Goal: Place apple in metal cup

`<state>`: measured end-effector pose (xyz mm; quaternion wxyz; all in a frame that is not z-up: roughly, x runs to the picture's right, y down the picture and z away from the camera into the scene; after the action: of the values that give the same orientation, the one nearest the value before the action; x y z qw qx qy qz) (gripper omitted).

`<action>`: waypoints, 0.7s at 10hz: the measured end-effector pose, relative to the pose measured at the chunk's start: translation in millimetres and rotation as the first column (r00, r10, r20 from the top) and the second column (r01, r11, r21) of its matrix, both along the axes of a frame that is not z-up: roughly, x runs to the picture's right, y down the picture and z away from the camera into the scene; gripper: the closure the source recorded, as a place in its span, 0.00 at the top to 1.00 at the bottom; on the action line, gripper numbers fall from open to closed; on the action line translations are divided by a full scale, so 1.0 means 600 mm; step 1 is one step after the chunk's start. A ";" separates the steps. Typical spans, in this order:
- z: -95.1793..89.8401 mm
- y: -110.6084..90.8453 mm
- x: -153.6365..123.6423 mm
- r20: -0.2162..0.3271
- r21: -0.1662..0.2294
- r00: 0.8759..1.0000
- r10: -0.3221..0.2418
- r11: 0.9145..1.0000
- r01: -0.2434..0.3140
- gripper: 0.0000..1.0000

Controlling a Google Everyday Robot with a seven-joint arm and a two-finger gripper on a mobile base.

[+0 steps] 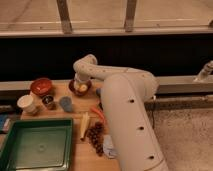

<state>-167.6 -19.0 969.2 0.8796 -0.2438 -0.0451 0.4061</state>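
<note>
The pale yellow apple (83, 88) lies in a small brown bowl (75, 90) at the back of the wooden table. My gripper (80, 81) hangs down at a slant over this bowl, right at the apple, at the end of the white arm (125, 100). The small dark metal cup (48, 102) stands to the left and nearer the front, between a white cup (26, 103) and a grey-blue cup (65, 104). The gripper is well apart from the metal cup.
A red-brown bowl (41, 86) stands at the back left. A corn cob (84, 125), a carrot (98, 113) and dark grapes (95, 138) lie beside the arm. A green tray (35, 146) fills the front left. A dark wall runs behind the table.
</note>
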 end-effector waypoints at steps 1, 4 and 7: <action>-0.001 0.000 0.000 0.000 -0.001 1.000 0.001 1.000 -0.001 0.33; -0.001 0.000 0.000 0.000 -0.001 1.000 0.001 1.000 -0.001 0.56; -0.002 0.001 -0.004 0.002 -0.002 1.000 -0.001 1.000 0.001 0.56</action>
<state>-170.0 -18.2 968.2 0.8796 -0.2450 -0.0453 0.4053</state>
